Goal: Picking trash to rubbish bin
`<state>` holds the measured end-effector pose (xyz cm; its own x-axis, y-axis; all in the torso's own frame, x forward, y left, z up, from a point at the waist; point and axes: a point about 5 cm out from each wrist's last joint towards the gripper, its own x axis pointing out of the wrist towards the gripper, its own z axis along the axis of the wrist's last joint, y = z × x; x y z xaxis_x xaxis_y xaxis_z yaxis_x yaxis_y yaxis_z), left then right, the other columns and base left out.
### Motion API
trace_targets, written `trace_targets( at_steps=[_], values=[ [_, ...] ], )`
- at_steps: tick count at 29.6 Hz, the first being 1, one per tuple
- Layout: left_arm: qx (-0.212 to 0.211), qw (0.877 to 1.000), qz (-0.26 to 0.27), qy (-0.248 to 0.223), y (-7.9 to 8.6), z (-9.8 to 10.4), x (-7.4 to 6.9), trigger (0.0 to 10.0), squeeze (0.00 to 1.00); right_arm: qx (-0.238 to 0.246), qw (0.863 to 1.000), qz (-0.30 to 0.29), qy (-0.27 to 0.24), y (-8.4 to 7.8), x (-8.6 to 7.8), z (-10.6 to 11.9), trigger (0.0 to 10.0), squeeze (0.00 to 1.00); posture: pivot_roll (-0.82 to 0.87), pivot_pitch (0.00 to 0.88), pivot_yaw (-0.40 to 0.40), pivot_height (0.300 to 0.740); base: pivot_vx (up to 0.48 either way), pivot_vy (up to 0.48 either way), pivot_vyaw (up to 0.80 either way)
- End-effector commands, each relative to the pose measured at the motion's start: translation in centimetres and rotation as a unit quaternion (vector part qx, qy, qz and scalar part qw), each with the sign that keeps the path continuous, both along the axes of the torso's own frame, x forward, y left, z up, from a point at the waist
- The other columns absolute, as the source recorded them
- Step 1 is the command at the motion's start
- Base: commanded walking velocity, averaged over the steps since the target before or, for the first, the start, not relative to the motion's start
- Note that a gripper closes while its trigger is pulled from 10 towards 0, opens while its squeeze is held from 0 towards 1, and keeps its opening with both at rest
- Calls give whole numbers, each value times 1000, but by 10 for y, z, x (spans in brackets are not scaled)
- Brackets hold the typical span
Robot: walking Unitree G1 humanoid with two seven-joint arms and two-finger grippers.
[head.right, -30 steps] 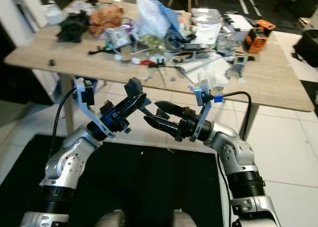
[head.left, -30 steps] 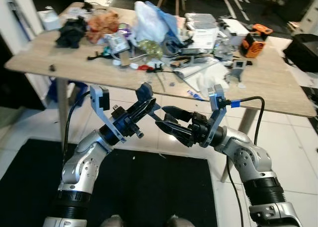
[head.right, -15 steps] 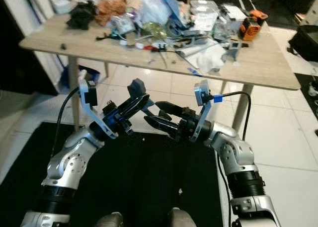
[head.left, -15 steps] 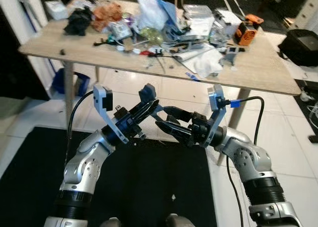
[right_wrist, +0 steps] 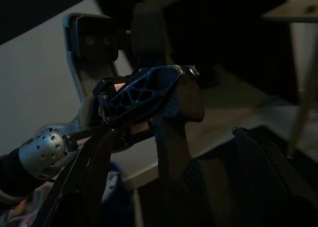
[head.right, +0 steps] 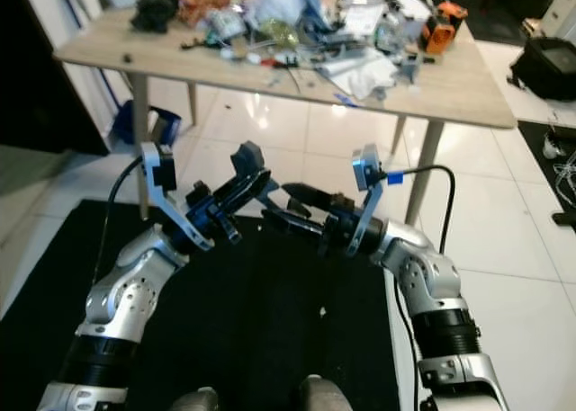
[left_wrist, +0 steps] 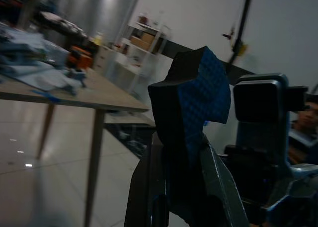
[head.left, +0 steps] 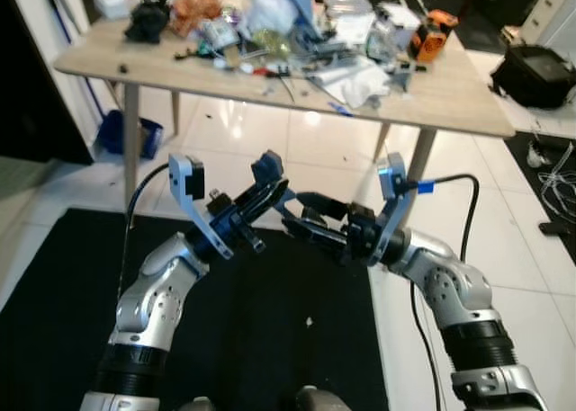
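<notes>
Wooden table: it sits far at my 12 o'clock, beyond the white tiles; I judge I am standing off rather than working at it, since both arms are tucked in front of my chest.
Black mat: it lies under my feet from 6 to 9 o'clock.
Trash heap: the task's litter, bags, papers and scraps, is piled on the tabletop around 12 o'clock, well apart from both grippers.
Left gripper: fingers pressed together, holding nothing; raised at about 11 o'clock.
Right gripper: fingers parted, empty, its tips just beside the left one's; I read this as a carry pose.
Change: against the earlier frames the table looks farther and higher in view, so my camera backed away; the arms keep their pose.
</notes>
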<state>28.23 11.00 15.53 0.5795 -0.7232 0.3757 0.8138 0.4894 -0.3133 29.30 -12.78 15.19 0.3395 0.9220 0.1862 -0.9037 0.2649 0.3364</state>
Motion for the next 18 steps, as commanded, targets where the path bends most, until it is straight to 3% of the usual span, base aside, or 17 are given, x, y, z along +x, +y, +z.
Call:
trace_targets(
  at_steps=[1, 18],
  values=[
    [6, 1000, -3, 0, -2, -1, -1, 10000, 0, -4, 1000, -3, 1, -2, 0, 0, 10000, 0, -46, 0, -49, 740, -322, 0, 0],
    [7, 1000, -3, -1, -2, -1, -1, 10000, 0, -5, 1000, -4, 2, -2, 1, 0, 10000, 0, -46, 0, -50, 740, -321, 0, 0]
  ],
)
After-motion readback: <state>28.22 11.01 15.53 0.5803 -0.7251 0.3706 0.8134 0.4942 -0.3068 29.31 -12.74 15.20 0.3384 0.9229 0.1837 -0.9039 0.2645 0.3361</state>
